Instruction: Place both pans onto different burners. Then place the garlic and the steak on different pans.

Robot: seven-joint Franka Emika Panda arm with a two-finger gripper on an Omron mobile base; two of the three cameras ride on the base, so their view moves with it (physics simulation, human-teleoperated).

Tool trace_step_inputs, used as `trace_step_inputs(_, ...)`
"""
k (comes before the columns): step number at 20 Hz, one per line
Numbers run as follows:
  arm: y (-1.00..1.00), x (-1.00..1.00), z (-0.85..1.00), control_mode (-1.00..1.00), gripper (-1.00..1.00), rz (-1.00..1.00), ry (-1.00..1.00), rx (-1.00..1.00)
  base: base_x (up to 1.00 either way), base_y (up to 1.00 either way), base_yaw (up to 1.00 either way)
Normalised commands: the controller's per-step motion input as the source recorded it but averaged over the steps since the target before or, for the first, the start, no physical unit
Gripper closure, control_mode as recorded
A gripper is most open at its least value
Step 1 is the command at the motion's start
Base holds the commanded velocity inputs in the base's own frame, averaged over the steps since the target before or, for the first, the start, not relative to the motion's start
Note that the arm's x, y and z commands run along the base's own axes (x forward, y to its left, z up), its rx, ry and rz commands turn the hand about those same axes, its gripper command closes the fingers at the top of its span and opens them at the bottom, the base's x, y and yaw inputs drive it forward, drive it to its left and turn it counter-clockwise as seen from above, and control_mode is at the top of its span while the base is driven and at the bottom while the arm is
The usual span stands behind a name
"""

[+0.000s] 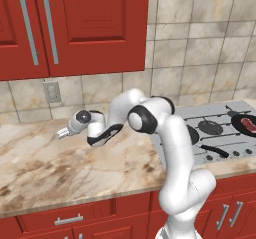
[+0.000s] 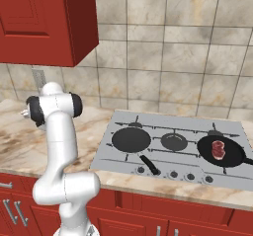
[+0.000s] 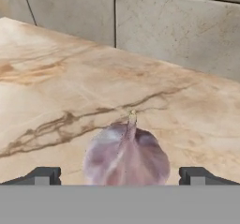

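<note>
The garlic (image 3: 126,156), a pale pinkish bulb with a pointed tip, lies on the marble counter between my two finger tips (image 3: 44,175), which stand wide of it on both sides. My gripper (image 3: 121,176) is open and low over the counter, far left of the cooktop (image 1: 64,131). One black pan (image 2: 130,139) sits on the left burner, handle toward the front. The other pan (image 2: 228,153) sits on the right burner and holds the red steak (image 2: 218,148). In the left base view the steak (image 1: 246,122) shows at the far right.
The centre burner (image 2: 174,141) is bare between the two pans. A row of knobs (image 2: 173,174) runs along the cooktop's front. The tiled wall (image 3: 178,26) rises just behind the garlic. Red cabinets (image 1: 75,23) hang above the counter, with an outlet (image 1: 52,91) beneath them.
</note>
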Motion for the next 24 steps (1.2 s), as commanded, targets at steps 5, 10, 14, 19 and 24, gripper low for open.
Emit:
trace_step_inputs(5, 0.0, 0.25, -0.16, -1.0, -1.0, 0.0, 0.0, 0.0, 0.0, 0.0, 0.0)
trace_step_inputs(10, 0.08, 0.28, -0.14, -1.0, 1.0, 0.0, 0.0, 0.0, 0.0, 0.0, 0.0)
trace_step_inputs(14, 0.07, 0.23, -0.11, -1.0, 1.0, 0.0, 0.0, 0.0, 0.0, 0.0, 0.0)
trace_step_inputs(19, 0.01, 0.05, -0.03, -1.0, 1.0, 0.0, 0.0, 0.0, 0.0, 0.0, 0.0)
trace_step_inputs(24, -0.11, -0.15, 0.0, -1.0, 1.0, -0.01, 0.0, 0.0, 0.0, 0.0, 0.0)
